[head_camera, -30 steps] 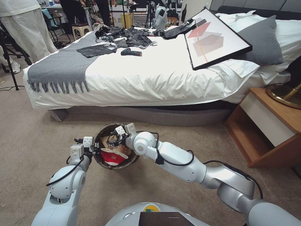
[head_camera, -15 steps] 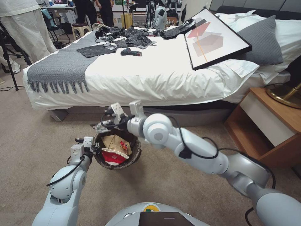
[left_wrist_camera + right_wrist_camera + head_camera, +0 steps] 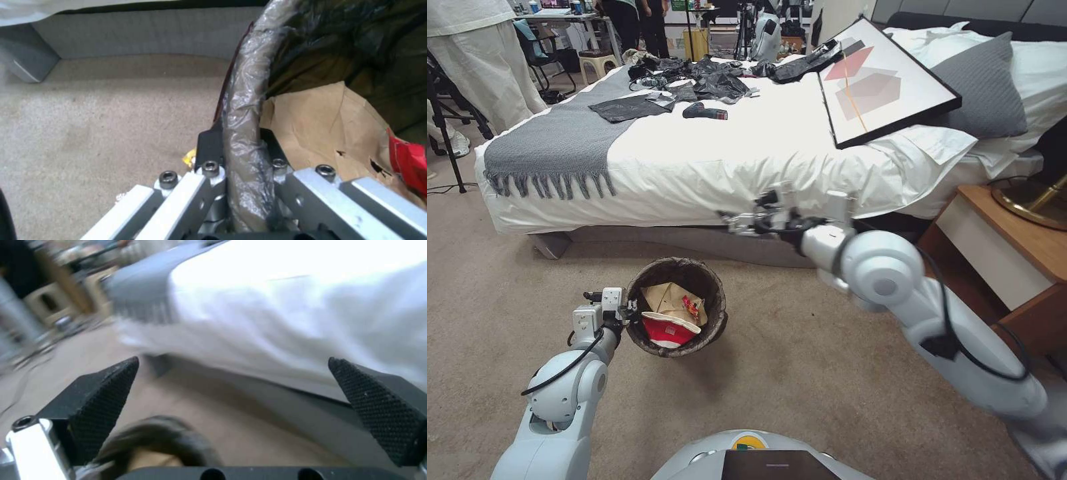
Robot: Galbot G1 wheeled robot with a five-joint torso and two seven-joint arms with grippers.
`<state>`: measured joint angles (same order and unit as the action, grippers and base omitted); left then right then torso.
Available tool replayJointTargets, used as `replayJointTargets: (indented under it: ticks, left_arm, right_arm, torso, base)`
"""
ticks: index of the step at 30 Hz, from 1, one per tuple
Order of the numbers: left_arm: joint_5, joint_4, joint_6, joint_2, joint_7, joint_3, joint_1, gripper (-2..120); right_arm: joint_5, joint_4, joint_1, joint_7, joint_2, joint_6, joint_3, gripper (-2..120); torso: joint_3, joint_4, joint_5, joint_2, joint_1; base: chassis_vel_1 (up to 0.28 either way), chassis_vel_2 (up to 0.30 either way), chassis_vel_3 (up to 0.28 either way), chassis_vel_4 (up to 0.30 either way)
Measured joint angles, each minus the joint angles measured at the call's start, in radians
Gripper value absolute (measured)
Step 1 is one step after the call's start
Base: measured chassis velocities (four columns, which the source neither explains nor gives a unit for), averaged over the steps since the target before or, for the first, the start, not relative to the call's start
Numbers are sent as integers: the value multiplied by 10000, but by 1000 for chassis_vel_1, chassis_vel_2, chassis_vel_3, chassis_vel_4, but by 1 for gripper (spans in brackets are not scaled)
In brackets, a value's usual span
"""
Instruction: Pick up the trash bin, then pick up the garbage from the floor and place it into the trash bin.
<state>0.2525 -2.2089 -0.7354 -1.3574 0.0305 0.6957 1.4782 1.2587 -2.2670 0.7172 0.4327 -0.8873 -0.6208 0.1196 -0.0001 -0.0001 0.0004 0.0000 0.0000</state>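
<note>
White bedding covers the bed (image 3: 760, 153), which spans the upper half of the head view; its far edge is in view. Beige carpet (image 3: 800, 373) fills the lower half. The trash bin (image 3: 677, 308) sits at lower left of centre, lined with a dark bag; its body looks dark brown under the folded liner. Inside lie a tan paper scrap (image 3: 668, 299) and a red-and-white crushed cup (image 3: 668, 328), partly overlapping. The left end effector (image 3: 624, 311) is clenched on the bin's left rim; in the left wrist view the fingers (image 3: 209, 146) straddle the bagged rim (image 3: 245, 110). The right end effector (image 3: 740, 220) hangs released at frame centre, before the bed's side, well apart from the bin, its pads (image 3: 106, 393) spread and empty. That view is blurred.
</note>
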Motion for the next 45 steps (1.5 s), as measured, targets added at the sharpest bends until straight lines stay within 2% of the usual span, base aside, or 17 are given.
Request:
replayJointTargets:
  ticks: [1,2,4,5,6,8,9,10,13,14,17,20,21,25,28,38,45]
  left_arm:
    - [-3,-34,0,-8,18,0,0,3]
    - [-3,-34,0,-8,18,0,0,3]
    - [-14,-110,0,-11,16,37,33,3]
    - [-14,-110,0,-11,16,37,33,3]
    - [-30,-160,0,-6,7,70,63,3]
    - [-45,-227,0,2,5,104,109,3]
    - [-60,-298,0,-16,7,104,134,3]
    - [-60,-298,0,-16,7,104,134,3]
    - [-58,-478,0,-80,10,106,167,3]
    - [-58,-478,0,-80,10,106,167,3]
    - [-44,-562,0,-81,3,153,217,3]
    - [-29,-617,0,-76,5,178,263,3]
    - [-4,-678,0,-76,21,182,291,3]
    - [29,-798,0,-93,80,127,369,3]
    - [75,-839,0,-116,159,96,419,3]
    - [440,-859,0,-38,391,73,478,3]
    - [437,-823,0,-41,380,97,450,3]
  right_arm:
    - [-862,-150,1294,-331,-287,12,1153,100]
    - [-862,-150,1294,-331,-287,12,1153,100]
    - [-1815,-295,2564,-790,-767,76,2470,100]
    - [-1815,-295,2564,-790,-767,76,2470,100]
    - [-2639,-383,3309,-1269,-1130,228,3194,100]
    - [-3865,-409,4230,-1891,-1653,611,3868,100]
    - [-4725,-417,4956,-2251,-2287,924,4310,100]
    - [-4725,-417,4956,-2251,-2287,924,4310,100]
    - [-6441,-283,6136,-2805,-3317,1829,4936,100]
    - [-6441,-283,6136,-2805,-3317,1829,4936,100]
    - [-7953,-71,6808,-3434,-3996,2919,5445,100]
    - [-8418,-7,7155,-3507,-4481,3317,5646,100]
    - [-9196,105,7379,-3562,-4838,3764,5807,100]
    - [-10521,364,7721,-3661,-5400,4462,6133,100]
    - [-10901,494,8014,-3686,-5680,4836,6245,100]
    - [-11806,938,8013,-3481,-5930,5652,6246,100]
    - [-12821,1220,7841,-3800,-6026,6720,6441,100]
  torso:
    - [0,-1,0,0,0]
    - [0,-1,0,0,0]
    - [0,-2,1,0,0]
    - [0,-2,1,0,0]
    - [-1,-4,-2,0,0]
    - [0,0,-2,0,0]
    - [0,2,-3,0,0]
    - [0,2,-3,0,0]
    - [0,2,-4,1,0]
    - [0,2,-4,1,0]
    - [0,1,-4,0,-1]
    - [0,3,-6,0,0]
    - [0,3,-6,0,-1]
    - [0,2,-5,0,-1]
    - [0,0,-6,1,0]
    - [1,3,-5,0,-1]
    - [1,2,-5,0,0]
  base:
    - [0,0,0,0]
    - [0,0,0,0]
    - [0,0,0,0]
    - [0,0,0,0]
    - [0,0,0,0]
    - [0,0,0,0]
    - [0,0,0,0]
    - [0,0,0,0]
    - [0,0,0,0]
    - [0,0,0,0]
    - [0,0,0,0]
    - [0,0,0,0]
    - [0,0,0,0]
    - [0,0,0,0]
    - [0,0,0,0]
    - [0,0,0,0]
    - [0,0,0,0]
